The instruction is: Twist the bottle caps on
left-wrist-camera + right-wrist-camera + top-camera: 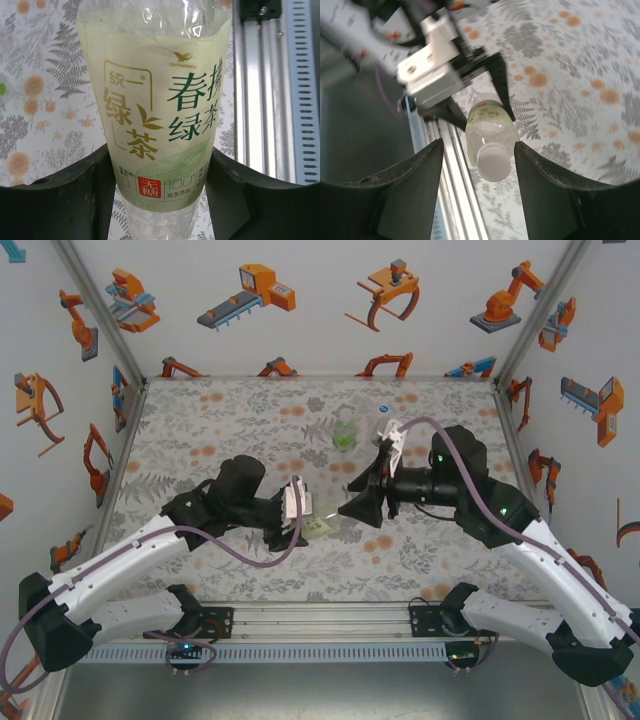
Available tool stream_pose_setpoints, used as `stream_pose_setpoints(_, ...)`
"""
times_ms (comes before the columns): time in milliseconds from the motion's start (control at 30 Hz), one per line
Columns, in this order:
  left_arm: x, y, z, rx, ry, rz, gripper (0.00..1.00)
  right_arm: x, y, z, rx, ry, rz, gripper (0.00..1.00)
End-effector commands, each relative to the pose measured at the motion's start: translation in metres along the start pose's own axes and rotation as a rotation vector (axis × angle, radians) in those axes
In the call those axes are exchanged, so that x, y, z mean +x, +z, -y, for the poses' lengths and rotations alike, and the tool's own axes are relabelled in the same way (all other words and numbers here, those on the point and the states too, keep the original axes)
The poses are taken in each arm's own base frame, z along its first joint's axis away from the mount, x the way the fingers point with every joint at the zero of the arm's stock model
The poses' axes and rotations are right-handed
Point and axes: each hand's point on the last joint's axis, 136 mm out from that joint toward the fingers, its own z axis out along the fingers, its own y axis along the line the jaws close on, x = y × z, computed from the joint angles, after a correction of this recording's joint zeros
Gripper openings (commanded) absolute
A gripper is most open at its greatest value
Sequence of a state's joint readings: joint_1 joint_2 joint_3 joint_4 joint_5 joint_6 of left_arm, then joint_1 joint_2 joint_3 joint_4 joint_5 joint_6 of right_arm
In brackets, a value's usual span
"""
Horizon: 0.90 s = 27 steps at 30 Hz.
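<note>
Two grippers meet over the near half of the table [200, 430]. The left gripper [160, 162] is clamped on the pale-yellow-label bottle [155, 100], held on its side. Its neck points at the right gripper [478, 150], whose fingers stand apart either side of the white cap [492, 164] on the neck. Tightening appears to be in hand; next, close and twist. Farther back waits the green-label bottle [345, 435].
</note>
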State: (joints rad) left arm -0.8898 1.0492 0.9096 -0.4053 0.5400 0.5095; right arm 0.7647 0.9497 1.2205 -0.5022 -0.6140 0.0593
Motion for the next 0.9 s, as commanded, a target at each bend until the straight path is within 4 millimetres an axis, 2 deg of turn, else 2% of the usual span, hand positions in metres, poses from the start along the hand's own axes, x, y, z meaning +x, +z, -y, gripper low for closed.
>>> stream_pose_setpoints(0,-0.016,-0.009,0.023,0.105,0.051,0.078,0.00,0.010,-0.007,-0.042,-0.240,-0.315,-0.014,0.56)
stream_pose_setpoints(100,-0.018,-0.010,0.028,0.134,0.055,0.090,0.00,0.015,-0.004,-0.035,-0.211,-0.342,-0.050,0.55)
stream_pose_setpoints(300,-0.022,-0.012,0.031,0.152,0.063,0.107,0.00,0.022,0.000,-0.032,-0.214,-0.336,-0.059,0.49)
stream_pose_setpoints(633,-0.022,-0.012,0.028,0.139,0.058,0.100,0.00,0.023,-0.001,-0.031,-0.191,-0.307,-0.049,0.26)
stream_pose_setpoints(800,-0.021,-0.011,0.013,0.053,0.041,0.080,0.00,0.018,0.008,-0.008,-0.074,-0.155,-0.026,0.13)
stream_pose_setpoints(867,-0.017,-0.009,0.001,-0.012,0.025,0.058,0.00,0.015,0.013,0.009,0.006,-0.015,-0.001,0.08)
